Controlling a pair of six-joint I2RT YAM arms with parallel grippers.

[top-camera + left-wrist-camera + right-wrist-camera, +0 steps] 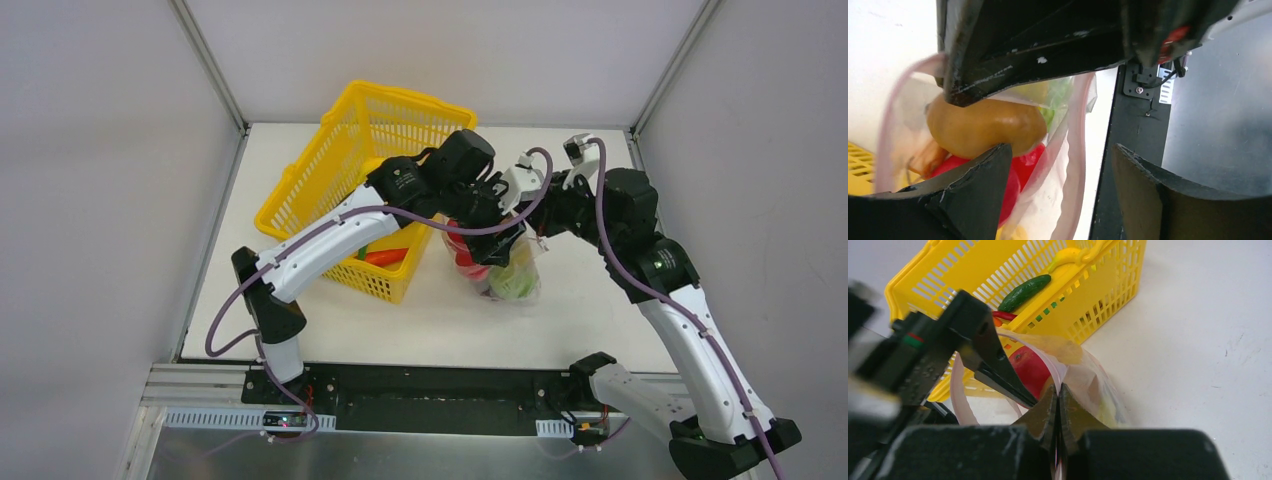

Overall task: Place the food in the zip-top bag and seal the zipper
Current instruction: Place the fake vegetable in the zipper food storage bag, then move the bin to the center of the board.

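Top external: the bag (530, 290) stands on the table (600, 310) at four o'clock from the basket (330, 170), with food (515, 280) inside. My left gripper (487, 208) sits at its eleven o'clock and the right gripper (528, 212) at one, the latter keeping the mouth up. Left wrist: jaws spread wide and grasping nothing, with the zipper (1075, 150) running between them. Right wrist: fingers (1043, 410) clenched on the bag's rim at six o'clock, propping it upright with the mouth unsealed.
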